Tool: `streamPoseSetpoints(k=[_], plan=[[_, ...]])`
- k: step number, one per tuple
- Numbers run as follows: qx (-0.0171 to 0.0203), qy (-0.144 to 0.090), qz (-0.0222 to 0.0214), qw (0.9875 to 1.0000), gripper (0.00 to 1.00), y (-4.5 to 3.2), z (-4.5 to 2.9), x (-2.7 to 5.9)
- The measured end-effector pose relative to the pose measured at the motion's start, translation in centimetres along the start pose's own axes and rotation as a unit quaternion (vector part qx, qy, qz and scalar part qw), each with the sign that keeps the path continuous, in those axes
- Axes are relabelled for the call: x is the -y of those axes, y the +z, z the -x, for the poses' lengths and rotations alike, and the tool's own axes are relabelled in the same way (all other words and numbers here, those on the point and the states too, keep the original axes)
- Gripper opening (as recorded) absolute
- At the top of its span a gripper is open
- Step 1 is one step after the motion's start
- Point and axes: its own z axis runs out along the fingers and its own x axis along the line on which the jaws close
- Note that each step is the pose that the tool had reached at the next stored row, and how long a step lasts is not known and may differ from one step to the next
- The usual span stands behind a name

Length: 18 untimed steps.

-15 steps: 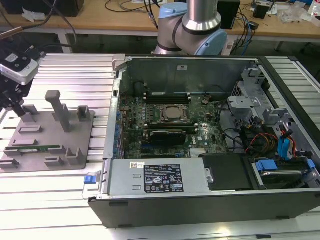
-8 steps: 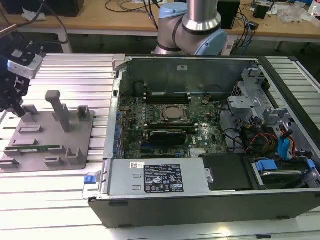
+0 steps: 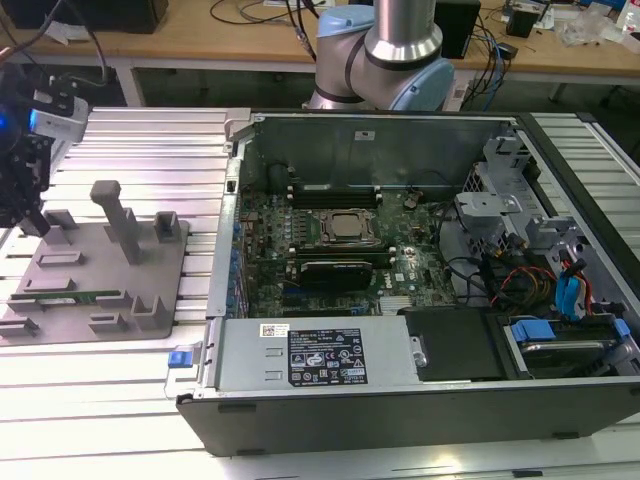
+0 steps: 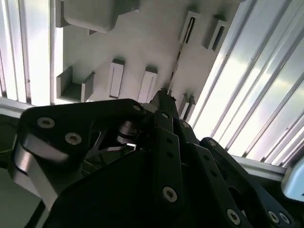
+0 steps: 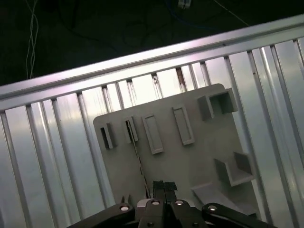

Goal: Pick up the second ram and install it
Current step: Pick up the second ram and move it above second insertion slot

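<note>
The second ram [image 3: 75, 296] is a thin green stick lying in a slot at the near-left of the grey fixture plate [image 3: 95, 255]. In both wrist views I see it edge-on as a thin dark line, the ram [image 5: 137, 161] [image 4: 176, 61] running across the plate [image 5: 166, 166] [image 4: 142, 42]. My gripper [image 3: 35, 222] hangs over the plate's far-left edge, raised and apart from the ram. Its black fingertips [image 5: 165, 184] [image 4: 164, 97] are pressed together with nothing between them, near one end of the stick.
A tall grey post [image 3: 118, 215] and low fixture blocks [image 3: 168, 228] stand on the plate. The open computer case [image 3: 400, 140] lies at the exterior view's right, with the CPU socket [image 3: 347, 227] and a black expansion card [image 3: 335, 270] inside. All of it rests on a ribbed aluminium table [image 3: 130, 135].
</note>
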Motion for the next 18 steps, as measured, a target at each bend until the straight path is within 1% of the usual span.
streamPoseSetpoints(k=[2, 3, 4, 6, 7, 8, 13, 15, 18], plan=[[-0.0008, -0.017, 0.0004, 0.9999, 0.08, 0.05, 0.00, 0.00], [-0.0014, -0.031, 0.0007, 0.9995, 0.08, 0.09, 0.00, 0.01], [-0.0017, -0.039, 0.0009, 0.9992, 0.08, 0.12, 0.00, 0.01], [-0.0037, -0.083, 0.0018, 0.9966, 0.08, 0.30, -0.01, 0.01], [-0.0043, -0.096, 0.0021, 0.9954, 0.08, 0.37, -0.01, 0.02], [-0.0054, -0.121, 0.0027, 0.9926, 0.08, 0.54, -0.01, 0.03], [-0.0055, -0.122, 0.0029, 0.9925, 0.08, 0.62, -0.01, 0.03], [-0.0055, -0.121, 0.0030, 0.9926, 0.08, 0.92, -0.17, 0.06], [-0.0053, -0.121, 0.0029, 0.9927, 0.08, 1.67, -0.55, 0.12]])
